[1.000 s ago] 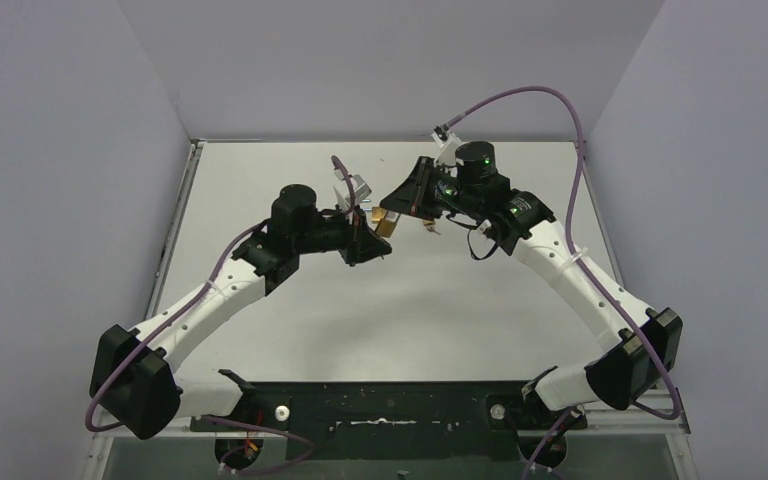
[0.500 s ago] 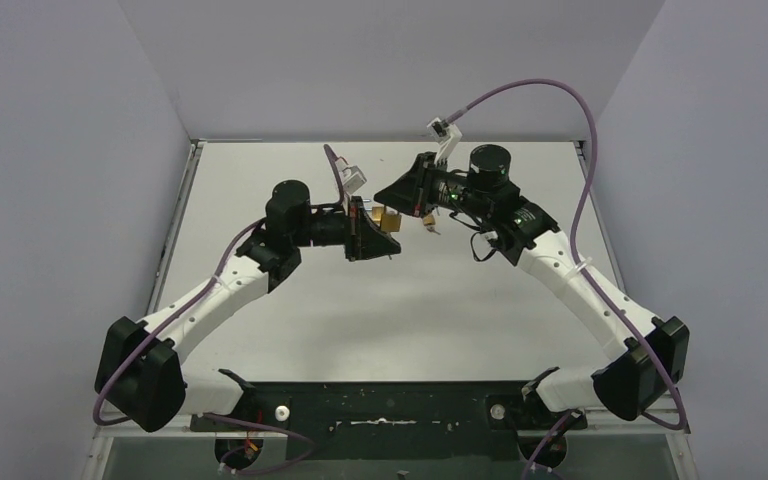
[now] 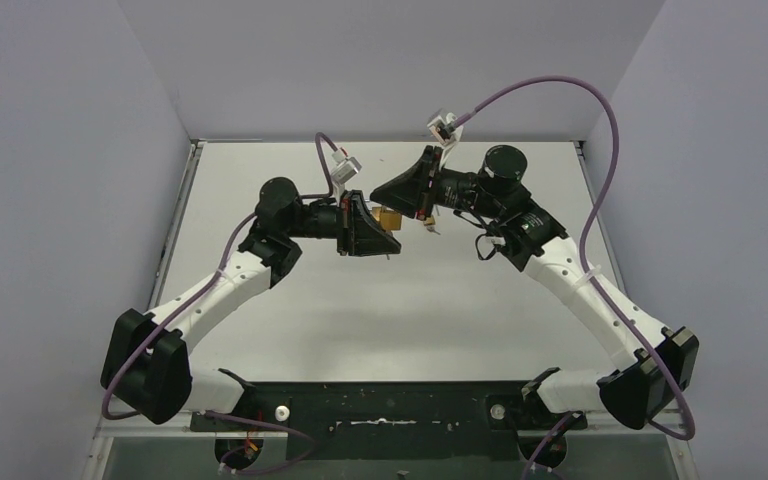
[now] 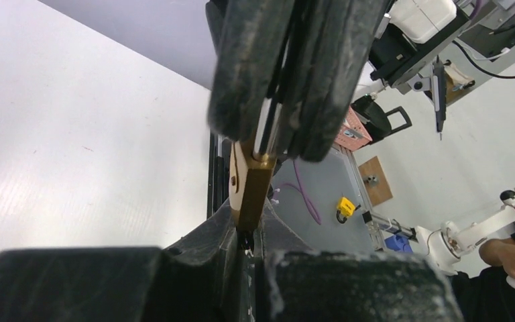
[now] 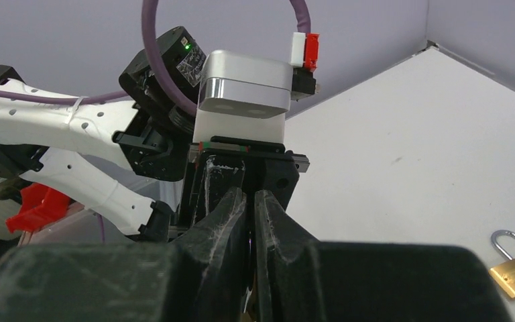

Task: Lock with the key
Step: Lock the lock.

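Observation:
A brass padlock (image 3: 388,217) hangs in the air between my two grippers over the middle of the table. In the left wrist view the padlock (image 4: 251,184) stands edge-on, the key at its lower end pinched in my left gripper (image 4: 250,233), which is shut on it. My right gripper (image 5: 251,201) is shut on the padlock's metal shackle; its fingers (image 4: 288,80) meet the padlock's upper end. The key itself is almost wholly hidden. From above, the left gripper (image 3: 385,234) and right gripper (image 3: 384,203) meet tip to tip.
A second brass padlock (image 5: 511,275) with an open shackle lies on the white table (image 3: 290,330) just right of the grippers, also in the top view (image 3: 430,228). Grey walls enclose the table. Purple cables loop above both wrists.
Both wrists have shifted slightly back and up, still joined at the padlock. The left wrist has rolled, and the right arm's elbow has swung outward to the right.

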